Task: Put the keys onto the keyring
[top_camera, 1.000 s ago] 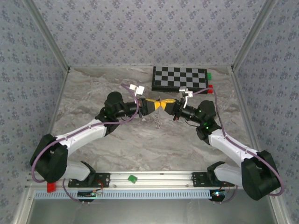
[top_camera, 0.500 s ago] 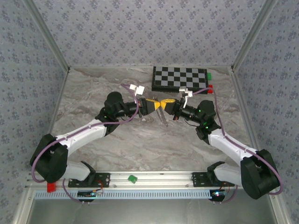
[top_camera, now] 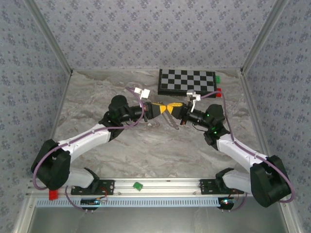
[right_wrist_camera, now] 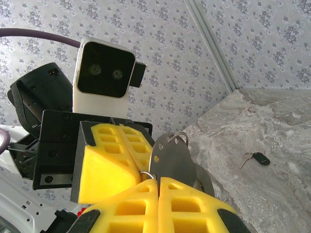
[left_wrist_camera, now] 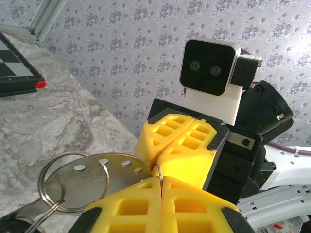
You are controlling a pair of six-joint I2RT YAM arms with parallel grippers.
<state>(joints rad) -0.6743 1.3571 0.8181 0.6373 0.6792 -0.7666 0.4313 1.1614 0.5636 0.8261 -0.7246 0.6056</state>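
Marbled grey worktop (top_camera: 146, 150), flowered walls (top_camera: 146, 34).
My left gripper (left_wrist_camera: 162, 184) and right gripper (right_wrist_camera: 158, 183) clamp the keyring (left_wrist_camera: 73, 180); its key (top_camera: 173, 121) hangs lengthwise toward the worktop.

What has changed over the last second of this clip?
The left tool closed the last bit onto the ring, which the right tool also pinches. The tag hanging from the ring, not seen below the tools at first, dropped into sight and then swung slightly right. The tools stayed tip to tip, and the checkerboard has not moved.
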